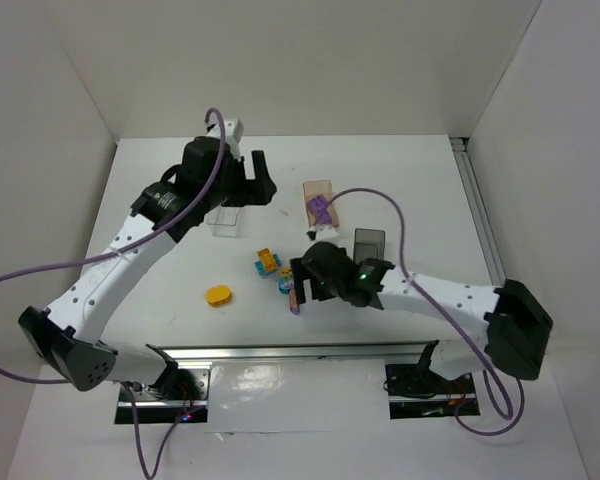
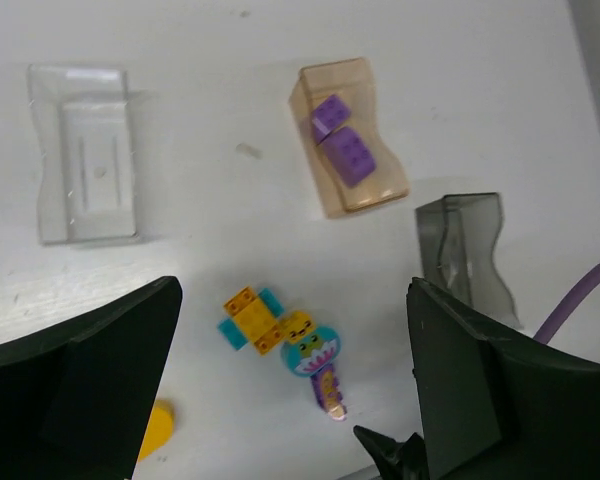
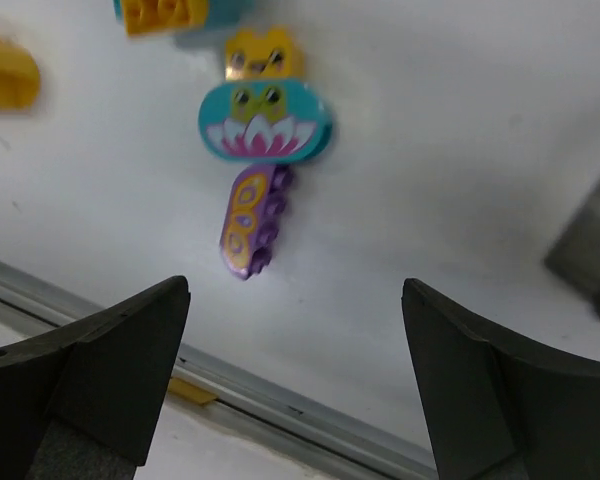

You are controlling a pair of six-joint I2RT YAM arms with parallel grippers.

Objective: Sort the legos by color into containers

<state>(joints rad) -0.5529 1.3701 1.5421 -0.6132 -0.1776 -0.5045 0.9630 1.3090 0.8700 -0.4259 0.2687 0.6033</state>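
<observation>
In the top view, your left gripper (image 1: 252, 192) hangs over the far left of the table (image 1: 400, 170), just beyond the clear bin (image 1: 223, 222). The orange bin (image 1: 315, 186) sits near the middle with two purple bricks (image 1: 322, 208) inside. The grey bin (image 1: 368, 240) stands just to its right and nearer you. Your right gripper (image 1: 302, 283) reaches in low from the right, right beside a loose cluster: a yellow and teal brick (image 1: 268, 263), a teal piece (image 1: 285, 285) and a purple piece (image 1: 294, 299). A yellow round piece (image 1: 218, 295) lies apart to the left.

In the left wrist view, your two fingers (image 2: 90, 380) stand spread wide with nothing between them. The table shows well below them. All three bins are visible, and the two purple bricks lie touching in the orange one. The cluster sits on the table in a line between the fingers, and the yellow round piece peeks out beside the left finger.

In the right wrist view, these fingers (image 3: 500, 390) are also wide apart and hold nothing. The purple piece lies on the table between and just ahead of them, with the teal piece touching its far end. A corner of the grey bin shows at the right edge.
</observation>
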